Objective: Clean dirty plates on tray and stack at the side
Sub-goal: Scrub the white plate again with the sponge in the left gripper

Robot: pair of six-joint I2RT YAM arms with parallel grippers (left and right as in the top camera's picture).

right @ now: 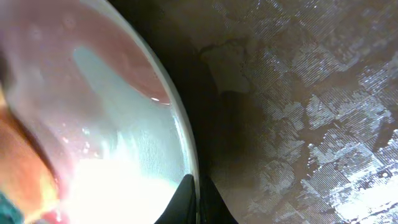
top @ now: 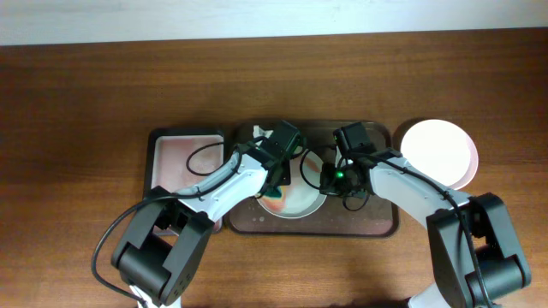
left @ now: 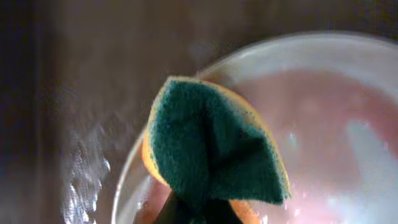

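left gripper (top: 282, 164) clamped on green-orange sponge (left: 211, 149), over wet plate (left: 329, 130) | right gripper (right: 196, 202) pinched on plate rim | tray (top: 377, 224) beneath | pale plate (top: 438, 152) beside tray

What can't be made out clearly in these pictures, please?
- Overhead: both arms cover part of the plate on the tray, so remaining dirt is hidden.
- Overhead: the side stack is seen from above; its plate count is unclear.
- Left wrist: the sponge hides the left gripper, cut off at the bottom edge.
- Right wrist: glare and blur wash out the plate's surface.
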